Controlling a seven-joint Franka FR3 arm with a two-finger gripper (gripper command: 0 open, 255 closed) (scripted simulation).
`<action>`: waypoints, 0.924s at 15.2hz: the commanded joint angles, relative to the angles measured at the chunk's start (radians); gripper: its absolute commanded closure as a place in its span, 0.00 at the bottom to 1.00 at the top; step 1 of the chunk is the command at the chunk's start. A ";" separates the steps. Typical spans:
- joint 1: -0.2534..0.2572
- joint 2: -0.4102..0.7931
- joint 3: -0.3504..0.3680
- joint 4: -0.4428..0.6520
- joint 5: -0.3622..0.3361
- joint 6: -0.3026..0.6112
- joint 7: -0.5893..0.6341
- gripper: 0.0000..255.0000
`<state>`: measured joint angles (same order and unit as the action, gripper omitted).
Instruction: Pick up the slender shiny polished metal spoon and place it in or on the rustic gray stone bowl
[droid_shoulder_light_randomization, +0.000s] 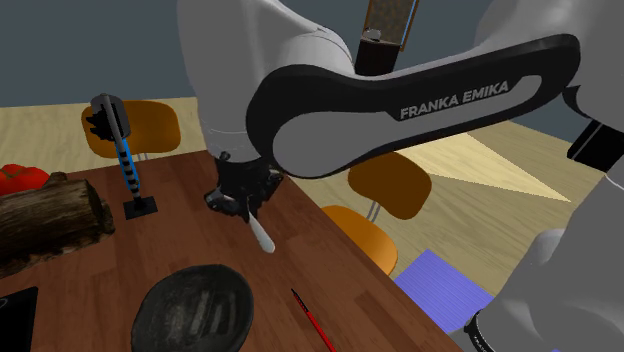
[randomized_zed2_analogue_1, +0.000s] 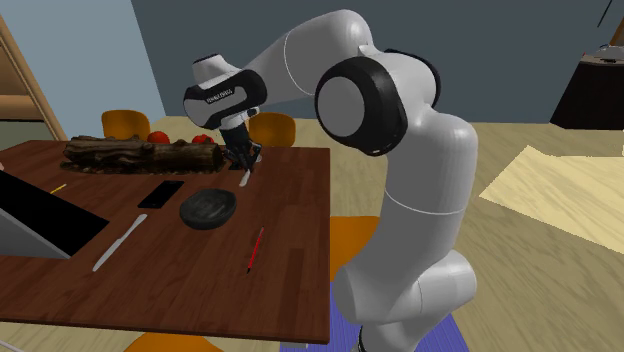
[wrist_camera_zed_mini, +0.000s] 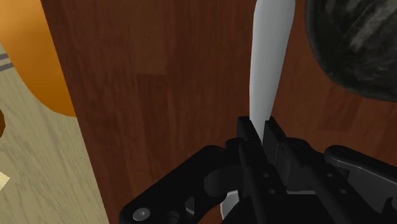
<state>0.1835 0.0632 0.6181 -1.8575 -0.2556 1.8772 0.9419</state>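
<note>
Wrist view: the gripper (wrist_camera_zed_mini: 262, 129) is drawn narrow, its two black fingers clasping a slim part of the spoon (wrist_camera_zed_mini: 270, 57). The spoon runs straight out from the fingers over the brown wooden table (wrist_camera_zed_mini: 159, 95). A pale curve under the hand may be the spoon's other end; I cannot tell. The dark stone bowl (wrist_camera_zed_mini: 356, 44) lies just beside the spoon's far end, apart from it. In the shoulder view the spoon slants down from the fingers toward the table top. Whether its lower tip touches the wood is unclear.

Handling, as judged: the spoon is drawn plain pale grey-white, slender and rigid. It should be light and stiff and not fragile. It is smooth, though, and liable to slip or swing between the pads. The narrow shaft is the right place to take hold, across its width, as it is held now. The stone bowl looks heavy and rough, unlikely to shift when the spoon lands in it.

Count, second exterior view:
- one spoon
- one stone bowl
- one red pencil (randomized_zed2_analogue_1: 256, 250)
- one pale table knife (randomized_zed2_analogue_1: 120, 242)
- one black phone (randomized_zed2_analogue_1: 160, 194)
- one log (randomized_zed2_analogue_1: 140, 155)
- two red tomatoes (randomized_zed2_analogue_1: 158, 137) behind the log

Count, shoulder view:
- two orange chairs (droid_shoulder_light_randomization: 390, 185)
- one blue-and-black tool (droid_shoulder_light_randomization: 125, 160) standing on a small base
</note>
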 joint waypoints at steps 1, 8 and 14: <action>0.031 0.026 0.024 0.036 -0.014 -0.028 0.054 1.00; 0.161 0.158 0.088 0.190 -0.088 -0.125 0.240 1.00; 0.224 0.226 0.099 0.232 -0.129 -0.133 0.317 1.00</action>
<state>0.4059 0.2872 0.7171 -1.6150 -0.3827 1.7336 1.2525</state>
